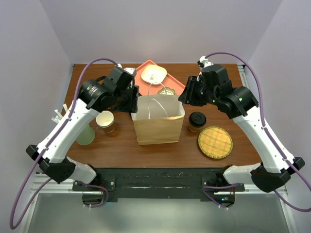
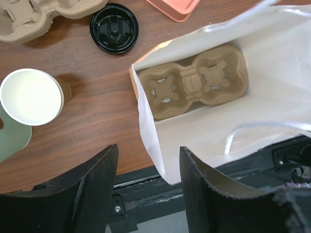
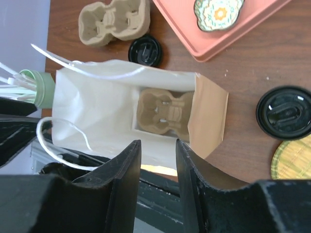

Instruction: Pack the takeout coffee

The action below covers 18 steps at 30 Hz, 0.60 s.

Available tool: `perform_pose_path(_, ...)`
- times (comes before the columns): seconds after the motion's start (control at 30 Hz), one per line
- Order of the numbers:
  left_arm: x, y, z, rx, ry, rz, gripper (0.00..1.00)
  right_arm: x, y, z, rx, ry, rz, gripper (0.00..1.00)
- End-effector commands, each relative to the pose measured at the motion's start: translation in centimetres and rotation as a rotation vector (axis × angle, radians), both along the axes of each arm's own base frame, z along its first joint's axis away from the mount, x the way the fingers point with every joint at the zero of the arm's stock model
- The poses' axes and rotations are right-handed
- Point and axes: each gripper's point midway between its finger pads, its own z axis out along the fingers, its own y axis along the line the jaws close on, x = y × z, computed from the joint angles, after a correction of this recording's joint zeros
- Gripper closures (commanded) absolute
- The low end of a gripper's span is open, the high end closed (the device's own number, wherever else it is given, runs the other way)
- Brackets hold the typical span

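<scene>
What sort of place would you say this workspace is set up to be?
Probably a lab mock-up of a café takeout counter: a wooden table inside plain lilac walls, with a brown paper bag holding a pulp cup carrier and a lidded takeout coffee beside it.

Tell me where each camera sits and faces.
Top external: above and behind, looking down on the table; left arm and right arm show.
Left wrist: over the paper bag, looking down into it; own jaws show.
Right wrist: likewise from the bag's other side; own jaws show.
Both wrist views share the cup carrier inside.
</scene>
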Motion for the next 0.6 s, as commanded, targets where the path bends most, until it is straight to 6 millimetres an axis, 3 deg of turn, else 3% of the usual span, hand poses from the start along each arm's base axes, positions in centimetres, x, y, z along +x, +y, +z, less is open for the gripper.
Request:
perform_pose_path(0.0,1.6,-0.1,0.7,0.010,-0.051,0.019,0.43,0.9,-1.2,1.2,-0.073,-0.040,-0.035,0.62)
perform_pose_path(0.2,1.7,-0.8,-1.4,0.016,-0.014,-0.008,0.45,2.1,-2.1,2.0,-0.120,-0.078,-0.088,0.61)
perform_pose_path(0.43,2.4,-1.8,-2.1,-0.009,-0.036,-0.041,0.55,2.2,-3.0,1.5,-0.144,-0.083,-0.116,0.55)
perform_pose_path(0.53,2.3,-1.9,-2.4,0.000,-0.027,-0.057,0.68,2.2,-3.2,1.4,-0.136,-0.091,-0.137,0.52)
perform_pose_path(0.57,2.2,-1.8,-2.3,0.003,-0.029,-0.060,0.80,2.2,-3.2,1.3,-0.134,-0.089,-0.141,0.52)
